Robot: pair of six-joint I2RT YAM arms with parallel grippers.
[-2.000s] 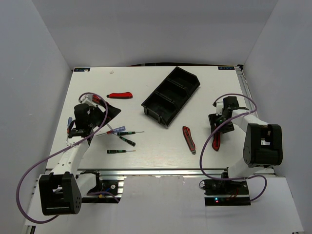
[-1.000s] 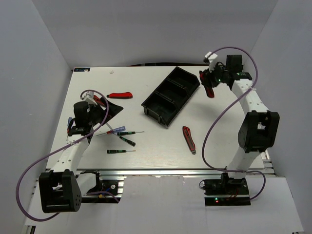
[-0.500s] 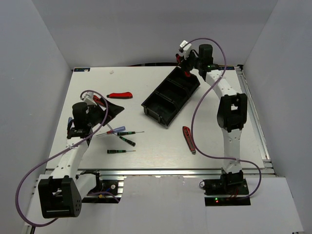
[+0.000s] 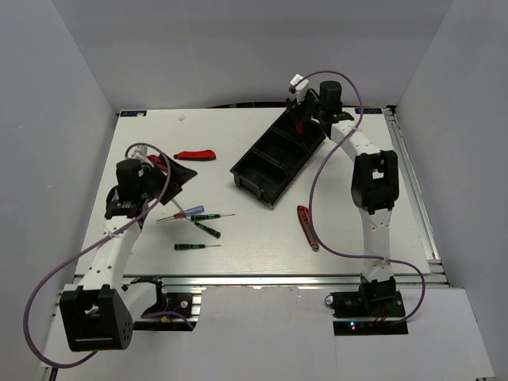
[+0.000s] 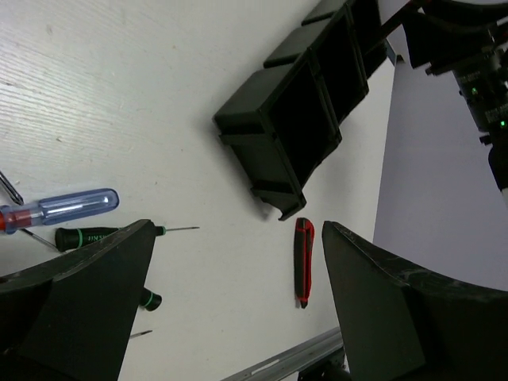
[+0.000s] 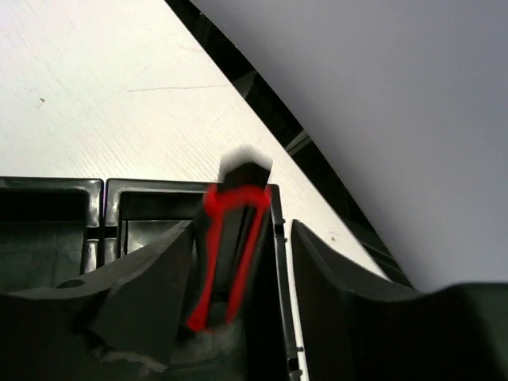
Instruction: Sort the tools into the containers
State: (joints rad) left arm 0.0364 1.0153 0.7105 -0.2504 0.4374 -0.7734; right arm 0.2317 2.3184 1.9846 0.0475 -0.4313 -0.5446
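Note:
My right gripper (image 4: 301, 117) hangs over the far compartment of the long black tray (image 4: 254, 189). In the right wrist view a red and black utility knife is blurred between its fingers; it leans on the left finger and a gap shows to the right one, so the right gripper (image 6: 242, 230) is open. My left gripper (image 5: 238, 238) is wide open and empty above the table's left part. One utility knife (image 4: 195, 155) lies at the back left, another utility knife (image 4: 308, 226) lies below the tray. A blue-handled screwdriver (image 4: 190, 211) and green-black screwdrivers (image 4: 208, 229) lie at the front left.
The tray (image 5: 278, 159) lies diagonally at the table's middle back, and its middle and near compartments show nothing inside. White walls close in the table on three sides. A metal rail (image 4: 254, 279) runs along the near edge.
The right arm swung from the table's right side up and left with the utility knife to the tray's far compartment, and its jaws are now opening. The left gripper has barely shifted.

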